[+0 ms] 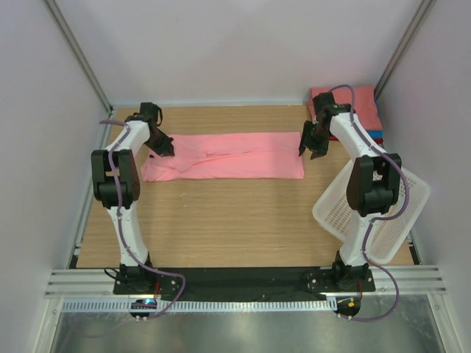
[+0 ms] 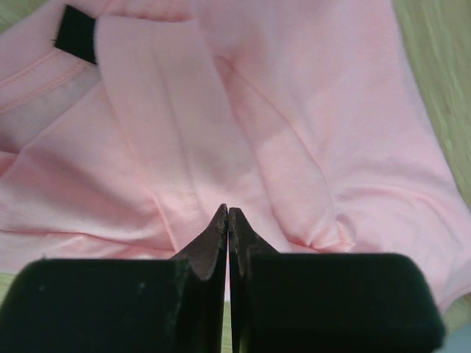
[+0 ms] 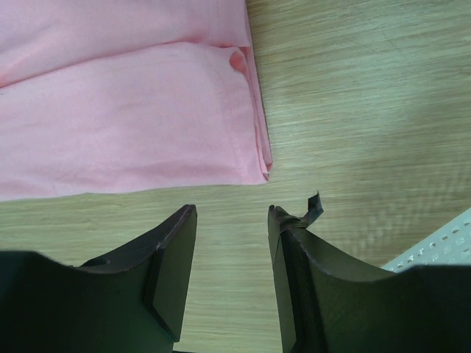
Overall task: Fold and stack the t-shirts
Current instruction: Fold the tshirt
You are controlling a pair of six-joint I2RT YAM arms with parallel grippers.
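- Pink t-shirt [image 1: 235,156]: it is lying as a long, narrow band across the upper middle of the table [image 1: 221,228], already doubled lengthwise. It is probably stretched out this way so that each arm can take one end for the crosswise fold.
- Left gripper [image 1: 165,147]: it is hovering over the band's left end, the collar end, where the wrist view shows a black neck label [image 2: 76,33] in the upper left of the frame. Its fingers [image 2: 219,232] are pressing together, clenched. No cloth is pinched between them.
- Right gripper [image 3: 232,213]: it is sitting released, jaws spread, over bare wood just beside the band's right-hand corner. It is likely lining up to take the layered hem.
- Folded stack [image 1: 346,99]: it is resting in the upper right corner of the frame, coral on top with a blue edge showing under it. The right arm is partly covering it, so a layer count is not possible.
- White mesh basket [image 1: 383,198]: it is leaning tilted at the lower right, behind the right arm. Its contents are not visible.
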